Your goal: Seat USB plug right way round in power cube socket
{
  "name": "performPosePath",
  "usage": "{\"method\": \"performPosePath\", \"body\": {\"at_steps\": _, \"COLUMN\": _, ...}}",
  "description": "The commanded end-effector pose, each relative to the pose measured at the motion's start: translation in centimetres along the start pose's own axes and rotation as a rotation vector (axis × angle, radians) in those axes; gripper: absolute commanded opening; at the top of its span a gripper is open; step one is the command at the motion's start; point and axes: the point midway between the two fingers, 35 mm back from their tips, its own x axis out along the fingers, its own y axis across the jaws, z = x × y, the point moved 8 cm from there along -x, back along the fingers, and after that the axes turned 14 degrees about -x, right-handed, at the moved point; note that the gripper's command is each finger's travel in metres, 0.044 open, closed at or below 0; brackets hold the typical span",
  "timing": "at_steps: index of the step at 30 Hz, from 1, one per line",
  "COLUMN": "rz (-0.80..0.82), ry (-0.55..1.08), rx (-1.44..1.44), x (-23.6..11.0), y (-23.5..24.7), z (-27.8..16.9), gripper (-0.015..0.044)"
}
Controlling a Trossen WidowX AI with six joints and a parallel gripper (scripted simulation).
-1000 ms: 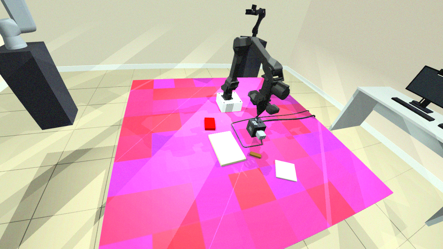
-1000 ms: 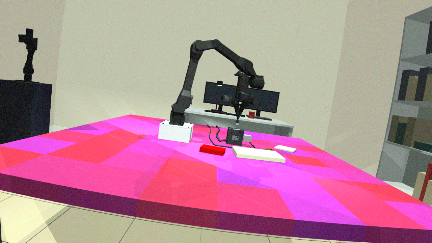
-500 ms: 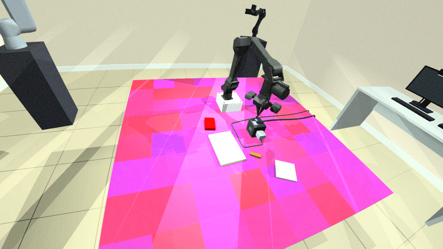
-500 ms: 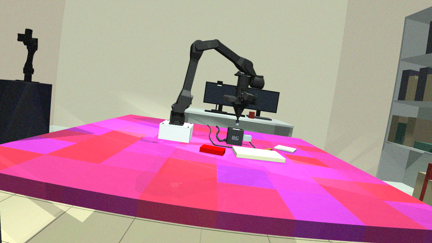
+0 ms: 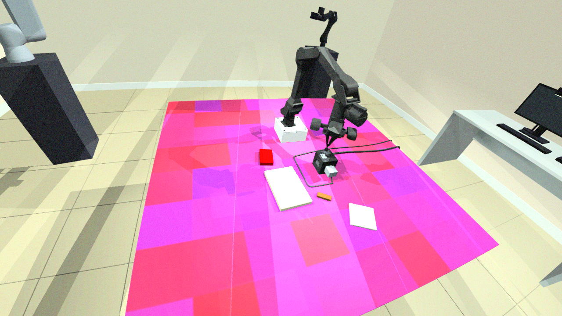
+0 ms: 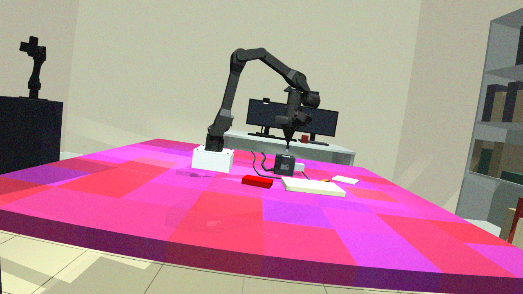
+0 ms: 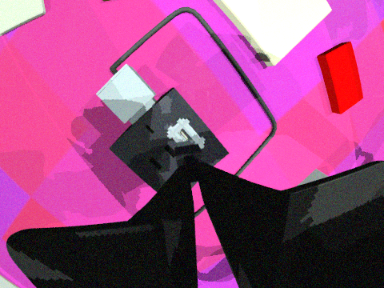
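Item: USB plug (image 6: 287, 147), small, rigid, light, slippery, cable-tethered; my pincer (image 6: 288, 140) is clenched on its body above the power cube (image 6: 284, 164), best held low across its flat sides.

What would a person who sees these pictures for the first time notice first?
First, the bright pink and red patchwork table top that fills the middle of each view. Next, the dark jointed robot arm arching from its white base box, with its gripper shut on the small dark USB plug just above the black power cube. A large white flat slab and a red block lie nearby.
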Motion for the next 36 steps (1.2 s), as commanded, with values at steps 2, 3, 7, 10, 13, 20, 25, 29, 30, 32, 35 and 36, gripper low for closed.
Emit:
{"method": "performPosePath", "body": {"at_steps": 2, "rz": 0.000, "ry": 0.000, "rx": -0.113, "x": 0.02, "y": 0.00, "z": 0.00, "gripper": 0.0000}}
{"method": "performPosePath", "body": {"at_steps": 3, "rz": 0.000, "ry": 0.000, "rx": -0.139, "x": 0.02, "y": 0.00, "z": 0.00, "gripper": 0.0000}}
{"method": "performPosePath", "body": {"at_steps": 7, "rz": 0.000, "ry": 0.000, "rx": -0.244, "x": 0.02, "y": 0.00, "z": 0.00, "gripper": 0.0000}}
{"method": "performPosePath", "body": {"at_steps": 10, "rz": 0.000, "ry": 0.000, "rx": -0.322, "x": 0.02, "y": 0.00, "z": 0.00, "gripper": 0.0000}}
{"method": "performPosePath", "body": {"at_steps": 13, "rz": 0.000, "ry": 0.000, "rx": -0.401, "x": 0.02, "y": 0.00, "z": 0.00, "gripper": 0.0000}}
{"method": "performPosePath", "body": {"at_steps": 20, "rz": 0.000, "ry": 0.000, "rx": -0.584, "x": 0.02, "y": 0.00, "z": 0.00, "gripper": 0.0000}}
{"method": "performPosePath", "body": {"at_steps": 25, "rz": 0.000, "ry": 0.000, "rx": -0.715, "x": 0.02, "y": 0.00, "z": 0.00, "gripper": 0.0000}}
{"method": "performPosePath", "body": {"at_steps": 29, "rz": 0.000, "ry": 0.000, "rx": -0.820, "x": 0.02, "y": 0.00, "z": 0.00, "gripper": 0.0000}}
{"method": "performPosePath", "body": {"at_steps": 30, "rz": 0.000, "ry": 0.000, "rx": -0.846, "x": 0.02, "y": 0.00, "z": 0.00, "gripper": 0.0000}}
{"method": "performPosePath", "body": {"at_steps": 32, "rz": 0.000, "ry": 0.000, "rx": -0.898, "x": 0.02, "y": 0.00, "z": 0.00, "gripper": 0.0000}}
{"method": "performPosePath", "body": {"at_steps": 35, "rz": 0.000, "ry": 0.000, "rx": -0.977, "x": 0.02, "y": 0.00, "z": 0.00, "gripper": 0.0000}}
{"method": "performPosePath", "body": {"at_steps": 36, "rz": 0.000, "ry": 0.000, "rx": -1.003, "x": 0.02, "y": 0.00, "z": 0.00, "gripper": 0.0000}}
